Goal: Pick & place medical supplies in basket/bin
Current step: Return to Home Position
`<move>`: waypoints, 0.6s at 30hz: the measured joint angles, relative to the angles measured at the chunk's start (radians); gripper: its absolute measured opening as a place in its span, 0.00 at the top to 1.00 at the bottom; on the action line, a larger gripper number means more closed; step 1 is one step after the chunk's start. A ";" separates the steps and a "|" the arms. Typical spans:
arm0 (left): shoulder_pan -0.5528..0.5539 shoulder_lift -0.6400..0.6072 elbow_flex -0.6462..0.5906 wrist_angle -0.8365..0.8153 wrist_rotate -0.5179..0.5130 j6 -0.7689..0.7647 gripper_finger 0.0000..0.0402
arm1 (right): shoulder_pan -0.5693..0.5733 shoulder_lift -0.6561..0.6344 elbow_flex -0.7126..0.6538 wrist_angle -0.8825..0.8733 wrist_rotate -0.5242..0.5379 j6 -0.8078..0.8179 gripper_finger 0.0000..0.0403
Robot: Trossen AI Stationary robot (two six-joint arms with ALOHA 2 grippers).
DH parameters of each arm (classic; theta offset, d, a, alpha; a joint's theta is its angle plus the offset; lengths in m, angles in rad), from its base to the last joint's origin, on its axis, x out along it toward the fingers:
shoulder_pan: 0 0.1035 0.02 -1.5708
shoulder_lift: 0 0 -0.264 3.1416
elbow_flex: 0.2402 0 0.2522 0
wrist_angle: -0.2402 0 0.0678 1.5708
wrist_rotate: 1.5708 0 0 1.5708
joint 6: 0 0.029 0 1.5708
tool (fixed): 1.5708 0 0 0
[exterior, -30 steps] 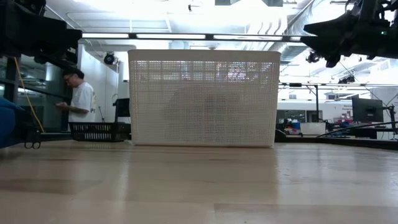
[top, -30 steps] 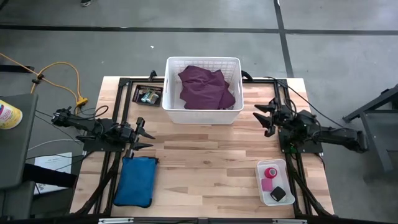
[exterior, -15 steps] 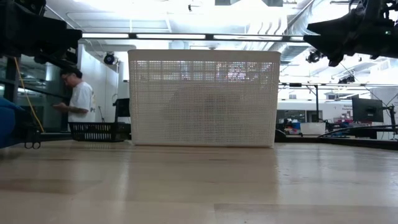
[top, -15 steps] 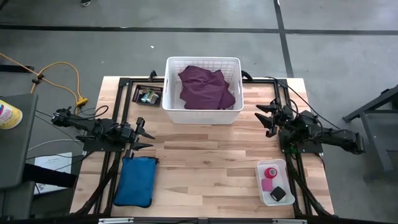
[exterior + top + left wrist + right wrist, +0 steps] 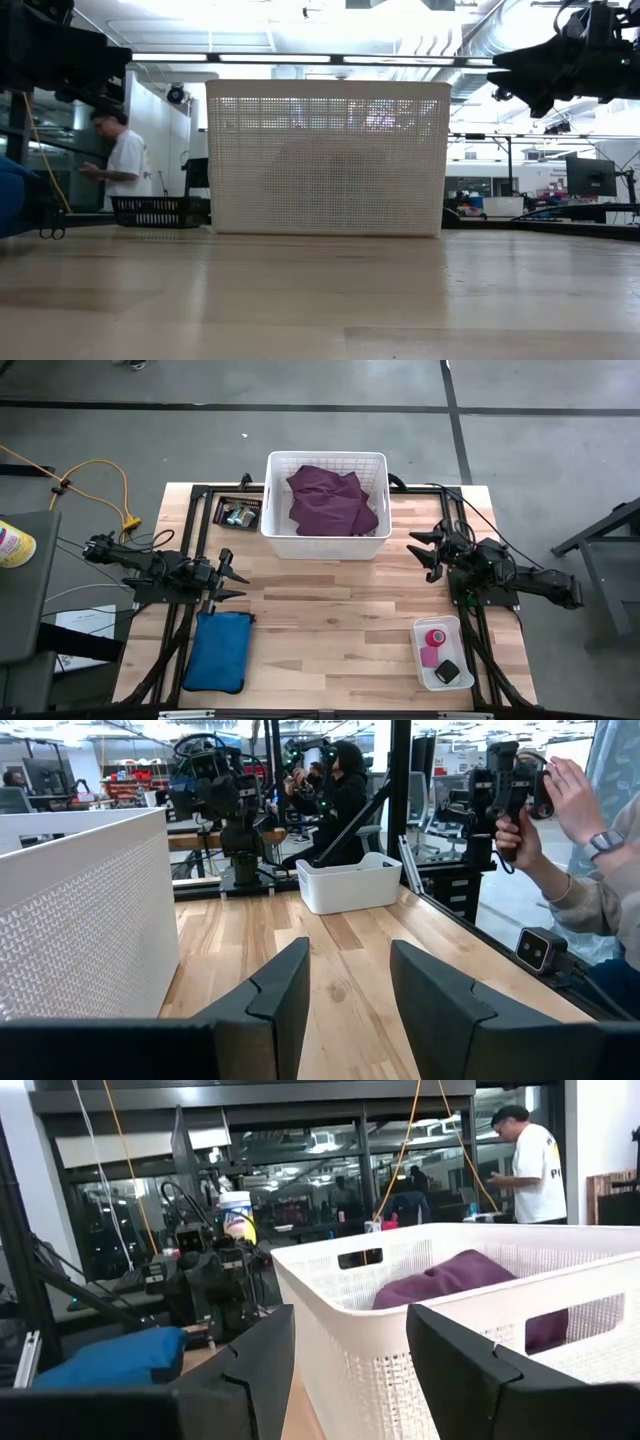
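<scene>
A white mesh basket [image 5: 325,538] stands at the table's far middle with the purple cloth [image 5: 330,500] lying inside it; the cloth [image 5: 450,1278] also shows in the right wrist view. A small clear tray [image 5: 452,630] near the right near corner holds the pink tape roll [image 5: 434,636] and the small black block [image 5: 448,671]. My left gripper [image 5: 233,575] hovers open to the basket's left and nearer. My right gripper [image 5: 424,550] hovers open just right of the basket, above the table [image 5: 497,68]. The grey patterned cloth is out of view.
A blue pouch [image 5: 220,650] lies at the left near side. A small dark tray [image 5: 238,513] with small items sits left of the basket. Bare wood lies between the two arms. People stand in the room beyond the table.
My right gripper has dipped slightly in the low view, staying open beside the basket. Nothing on the table has moved.
</scene>
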 joint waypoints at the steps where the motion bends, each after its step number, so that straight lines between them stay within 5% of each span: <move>1: 0.000 0.000 0.000 0.000 0.000 0.000 0.66 | 0.000 0.000 0.000 -0.002 0.000 0.002 0.55; 18: 0.000 0.000 0.000 0.000 0.000 0.000 0.66 | 0.000 0.000 -0.001 -0.180 -0.004 0.055 0.55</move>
